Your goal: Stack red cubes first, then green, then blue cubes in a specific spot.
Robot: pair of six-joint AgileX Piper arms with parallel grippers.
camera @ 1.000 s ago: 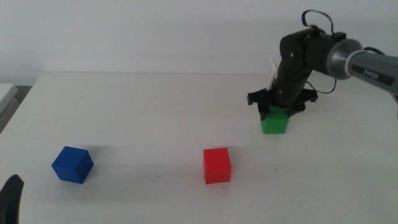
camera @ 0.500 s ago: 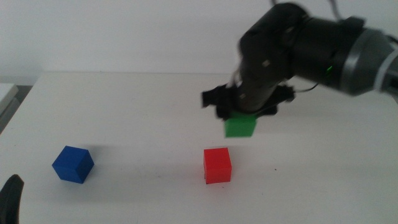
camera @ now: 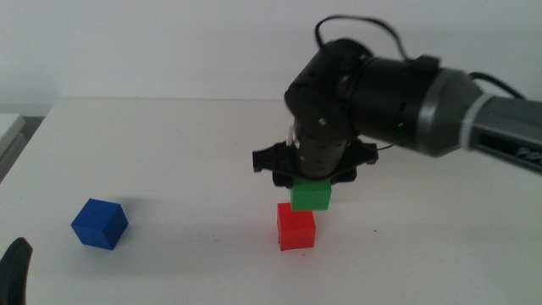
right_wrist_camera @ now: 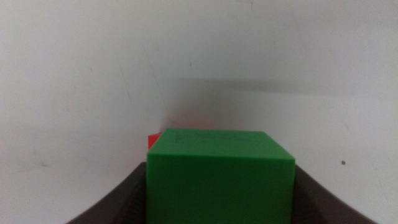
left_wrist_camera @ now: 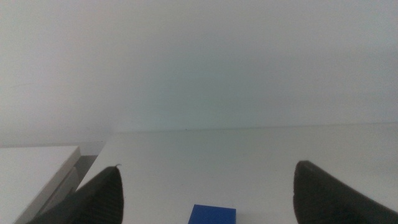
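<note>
Green cube (camera: pixel 309 196) clamped in right gripper (camera: pixel 309 188), held just above red cube (camera: pixel 295 226), offset slightly; contact unclear, probably a small gap, so it can be aligned before release. Blue cube (camera: pixel 99 224) waits well apart. Left gripper (left_wrist_camera: pixel 205 193) idle, jaws apart.

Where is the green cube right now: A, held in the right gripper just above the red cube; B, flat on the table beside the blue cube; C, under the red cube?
A: the right gripper holds the green cube just above the red cube.
</note>
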